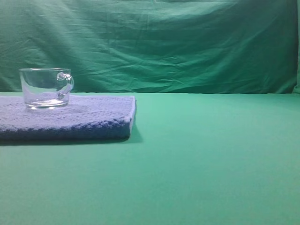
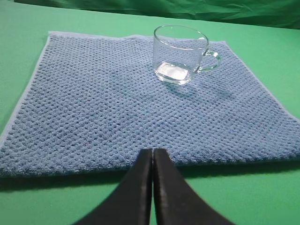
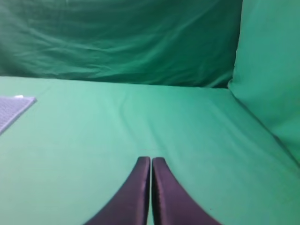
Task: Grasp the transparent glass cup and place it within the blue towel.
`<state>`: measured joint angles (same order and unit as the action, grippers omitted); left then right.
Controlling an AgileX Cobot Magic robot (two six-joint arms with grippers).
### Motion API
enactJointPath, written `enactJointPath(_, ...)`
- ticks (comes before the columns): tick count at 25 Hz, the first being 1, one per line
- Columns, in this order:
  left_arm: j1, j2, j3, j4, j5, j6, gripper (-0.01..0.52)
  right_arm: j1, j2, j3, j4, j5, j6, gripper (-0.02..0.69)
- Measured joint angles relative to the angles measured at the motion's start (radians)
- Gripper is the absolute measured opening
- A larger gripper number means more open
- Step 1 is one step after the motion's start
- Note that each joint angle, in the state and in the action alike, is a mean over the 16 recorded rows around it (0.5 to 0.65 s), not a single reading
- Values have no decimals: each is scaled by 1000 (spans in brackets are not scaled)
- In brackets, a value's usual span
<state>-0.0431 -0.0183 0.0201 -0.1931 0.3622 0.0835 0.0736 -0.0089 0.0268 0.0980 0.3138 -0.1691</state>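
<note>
On the blue towel (image 2: 117, 108), toward its far edge: one transparent glass cup (image 2: 180, 54), upright, loop handle turned to the right in my left wrist view, base wholly on the nubby pad. Left gripper (image 2: 153, 157): fingers pressed together, empty, just off the towel's near edge. Right gripper (image 3: 151, 164): fingers pressed together, empty, over bare green table (image 1: 211, 164), well apart from the towel. Step, by my judgement: placement done; what remains is keeping clear. Room: open table to the right; cup stands nearer the towel's far edge than its middle.
</note>
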Motion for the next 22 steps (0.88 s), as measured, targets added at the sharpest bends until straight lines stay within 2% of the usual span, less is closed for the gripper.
enactJointPath(9, 0, 0, 0, 0, 0, 0, 0, 0, 0, 1, -5, 72, 0, 0)
enactJointPath(22, 0, 0, 0, 0, 0, 0, 0, 0, 0, 1, -5, 77, 0, 0)
